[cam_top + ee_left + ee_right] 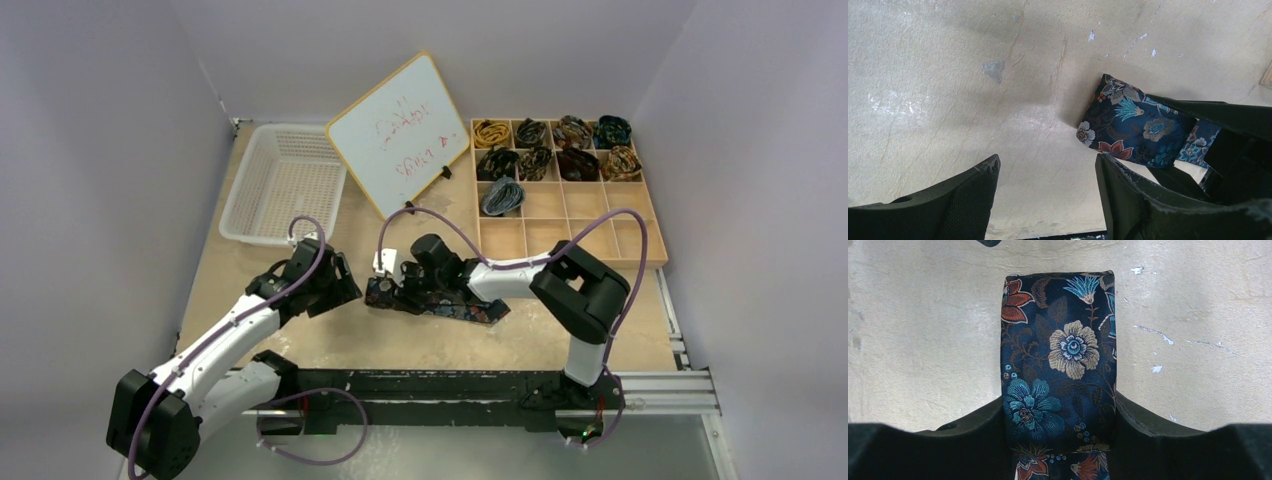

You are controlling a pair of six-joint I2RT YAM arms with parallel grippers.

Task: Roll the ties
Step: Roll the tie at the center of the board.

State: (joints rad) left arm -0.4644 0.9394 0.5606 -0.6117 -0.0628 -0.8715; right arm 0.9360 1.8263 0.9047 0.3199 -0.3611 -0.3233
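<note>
Room on counter (400, 342) at 9 o'clock of one flat tie (445, 304); left claw (1048, 165) spread, right claw (1060, 407) around it, grip unclear; nine coils (502, 196) in tray (560, 236).

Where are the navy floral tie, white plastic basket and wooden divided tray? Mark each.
navy floral tie (1074, 349): right wrist view, cream flower.
white plastic basket (285, 180): top view, mesh floor.
wooden divided tray (503, 238): top view, empty compartment.
</note>
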